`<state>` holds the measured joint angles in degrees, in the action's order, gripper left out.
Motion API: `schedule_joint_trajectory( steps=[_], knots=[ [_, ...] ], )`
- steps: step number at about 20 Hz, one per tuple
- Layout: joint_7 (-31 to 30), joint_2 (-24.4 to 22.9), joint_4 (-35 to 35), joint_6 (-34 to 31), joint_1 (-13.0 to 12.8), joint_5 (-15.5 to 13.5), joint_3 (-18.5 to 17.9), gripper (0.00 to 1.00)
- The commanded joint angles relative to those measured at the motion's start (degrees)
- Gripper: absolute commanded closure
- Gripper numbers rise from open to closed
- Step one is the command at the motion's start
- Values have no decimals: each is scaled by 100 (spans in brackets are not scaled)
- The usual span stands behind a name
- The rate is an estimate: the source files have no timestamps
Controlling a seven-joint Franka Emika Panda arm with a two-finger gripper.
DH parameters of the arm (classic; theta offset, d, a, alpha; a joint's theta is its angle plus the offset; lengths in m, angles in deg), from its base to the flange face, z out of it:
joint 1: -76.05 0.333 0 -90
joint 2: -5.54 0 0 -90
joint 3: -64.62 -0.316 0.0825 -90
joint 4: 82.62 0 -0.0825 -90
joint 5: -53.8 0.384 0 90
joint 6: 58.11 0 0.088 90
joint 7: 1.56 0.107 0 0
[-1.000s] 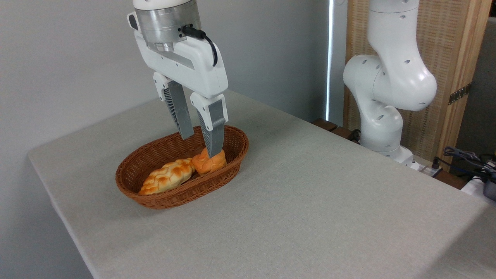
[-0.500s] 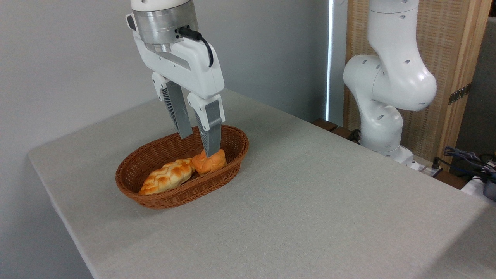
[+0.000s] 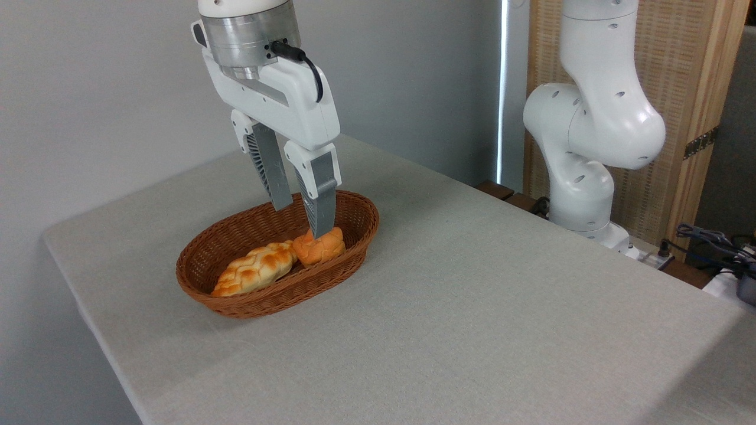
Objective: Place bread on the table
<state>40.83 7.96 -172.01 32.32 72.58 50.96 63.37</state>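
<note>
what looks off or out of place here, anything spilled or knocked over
Nothing spilled or damaged. The bread and the orange bun lie side by side in the upright basket. One oddity: the open gripper hangs over the bun, not the braided loaf.

The top edge of the picture is cutting off the arm above its upper joint, and also the metal wrist above the tool. The tool's front finger is covering part of the bun and a strip of the basket's far wall. Whether that fingertip is touching the bun or hanging just above it is not showing clearly. The basket's near wall is hiding the underside of the bread. The desk is running out of view at the bottom and right edges. At the far right, cables and a dark object are lying partly outside the picture.
</note>
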Motion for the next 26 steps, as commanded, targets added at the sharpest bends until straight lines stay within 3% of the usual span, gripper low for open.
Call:
schedule_joint_trajectory(
  steps=[1,10,16,22,26],
  knots=[
    [94,-31,-61,1,-4,-94,-7,0],
    [85,-31,-70,-8,-4,-94,37,0],
    [-20,66,-122,132,-4,-190,414,0],
    [-827,31,-1061,1264,22,-243,1249,0],
    [-1812,49,-1668,2381,22,-235,1663,0]
  ],
)
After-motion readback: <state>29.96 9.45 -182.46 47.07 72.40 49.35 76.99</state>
